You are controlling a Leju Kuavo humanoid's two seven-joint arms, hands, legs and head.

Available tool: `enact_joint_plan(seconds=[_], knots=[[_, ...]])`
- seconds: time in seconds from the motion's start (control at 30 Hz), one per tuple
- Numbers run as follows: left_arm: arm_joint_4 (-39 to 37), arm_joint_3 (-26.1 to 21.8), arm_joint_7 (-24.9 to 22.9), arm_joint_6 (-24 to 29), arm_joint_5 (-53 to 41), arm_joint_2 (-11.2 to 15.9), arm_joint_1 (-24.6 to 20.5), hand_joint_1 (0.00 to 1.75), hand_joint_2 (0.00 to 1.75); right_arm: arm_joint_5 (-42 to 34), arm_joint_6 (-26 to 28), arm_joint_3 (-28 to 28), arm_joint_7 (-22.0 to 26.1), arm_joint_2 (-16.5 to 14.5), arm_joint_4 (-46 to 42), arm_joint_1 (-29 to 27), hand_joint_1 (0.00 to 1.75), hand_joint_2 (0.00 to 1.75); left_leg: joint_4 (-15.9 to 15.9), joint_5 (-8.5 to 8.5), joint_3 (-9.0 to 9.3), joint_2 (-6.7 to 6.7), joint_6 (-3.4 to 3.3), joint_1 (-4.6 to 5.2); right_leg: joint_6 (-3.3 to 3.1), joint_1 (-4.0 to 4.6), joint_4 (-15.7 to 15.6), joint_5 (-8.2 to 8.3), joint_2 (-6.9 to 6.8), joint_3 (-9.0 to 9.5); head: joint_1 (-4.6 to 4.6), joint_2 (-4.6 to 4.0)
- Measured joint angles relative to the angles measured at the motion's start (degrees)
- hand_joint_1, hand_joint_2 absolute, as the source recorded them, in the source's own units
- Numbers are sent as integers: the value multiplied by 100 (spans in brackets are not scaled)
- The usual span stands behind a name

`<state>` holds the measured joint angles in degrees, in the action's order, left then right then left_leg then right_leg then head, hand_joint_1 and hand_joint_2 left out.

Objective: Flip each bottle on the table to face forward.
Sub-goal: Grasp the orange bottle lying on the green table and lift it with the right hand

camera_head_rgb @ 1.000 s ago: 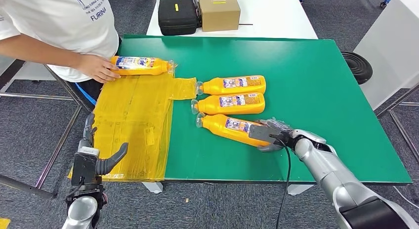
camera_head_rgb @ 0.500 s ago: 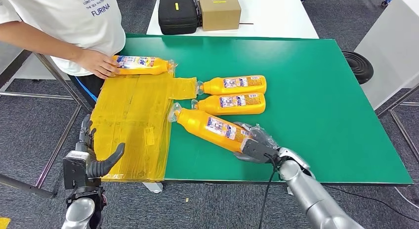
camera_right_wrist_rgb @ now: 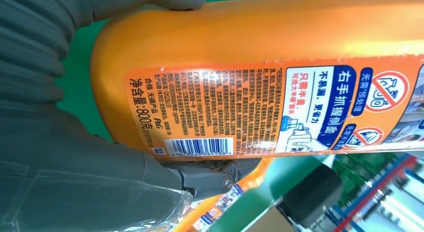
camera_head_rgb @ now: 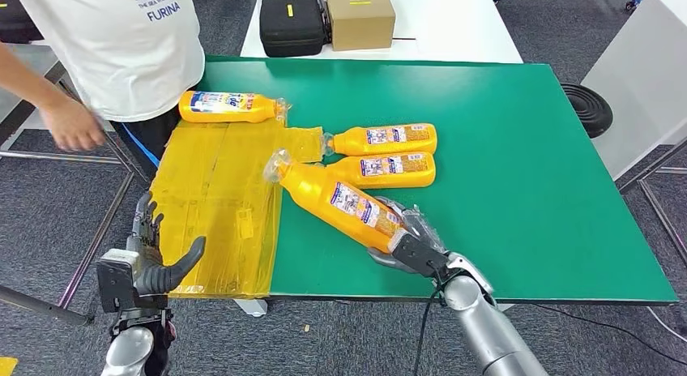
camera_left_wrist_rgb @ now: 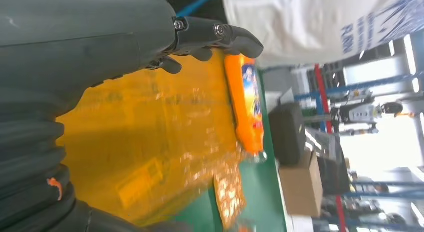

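Note:
My right hand (camera_head_rgb: 409,245) grips the base of an orange bottle (camera_head_rgb: 334,199) and holds it tilted, cap end up and toward the left, above the green table (camera_head_rgb: 518,149). Its back label with a barcode faces the right wrist camera on the bottle (camera_right_wrist_rgb: 260,82), held by my right hand (camera_right_wrist_rgb: 75,157). Two more orange bottles (camera_head_rgb: 381,138) (camera_head_rgb: 379,170) lie side by side behind it, back labels up. Another bottle (camera_head_rgb: 229,107) lies at the far edge of the yellow sheet (camera_head_rgb: 215,198), colourful label up; it is the bottle (camera_left_wrist_rgb: 246,106) in the left wrist view. My left hand (camera_head_rgb: 150,258) hangs open off the table's front left corner, fingers apart (camera_left_wrist_rgb: 215,37).
A person in a white shirt (camera_head_rgb: 121,44) stands at the left, one hand (camera_head_rgb: 71,123) off the table. A black case (camera_head_rgb: 290,23) and a cardboard box (camera_head_rgb: 359,15) sit on a white table behind. A black round object (camera_head_rgb: 585,108) lies on the floor to the right.
My right hand has lifted the nearest bottle off the table and swung its cap end left and upward. The person's hand has let go of the far bottle and pulled away left.

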<state>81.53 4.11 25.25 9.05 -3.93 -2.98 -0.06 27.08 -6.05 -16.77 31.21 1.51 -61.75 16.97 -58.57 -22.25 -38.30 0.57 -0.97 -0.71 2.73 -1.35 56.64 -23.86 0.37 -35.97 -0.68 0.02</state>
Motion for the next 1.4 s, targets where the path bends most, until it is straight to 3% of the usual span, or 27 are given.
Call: enact_joint_plan(seconds=[0.37, 0.7, 0.9, 1.4], knots=[[-147, 140, -261, -2099, 1097, -42, -135, 0, 175, 82, 227, 340, 289, -682, -187, -302, 175, 175, 0, -1, -1, 0, 2, -2, -1, 0, 0, -3, 1, -2, 2, 0], [-548, 864, -313, -3135, 1149, -22, -610, 0, 175, 119, 194, -4, 601, -1207, 708, 252, 175, 175, 0, 4, 1, -3, 0, -2, -8, 1, 1, 6, 1, -2, 2, 0], [-804, 1143, -256, -3330, 1170, -12, -814, 0, 175, 130, 191, -225, 658, -1355, 1132, 391, 175, 175, 0, 3, -1, -2, 1, -2, -8, 0, 1, 5, 1, -3, 2, 0], [-1065, 1261, -252, -3495, 1171, 19, -1031, 0, 175, 202, 90, -439, 690, -1421, 1535, 543, 175, 175, 0, 3, 0, -4, 1, -2, -9, 1, 1, 5, 2, -4, 2, 0]])
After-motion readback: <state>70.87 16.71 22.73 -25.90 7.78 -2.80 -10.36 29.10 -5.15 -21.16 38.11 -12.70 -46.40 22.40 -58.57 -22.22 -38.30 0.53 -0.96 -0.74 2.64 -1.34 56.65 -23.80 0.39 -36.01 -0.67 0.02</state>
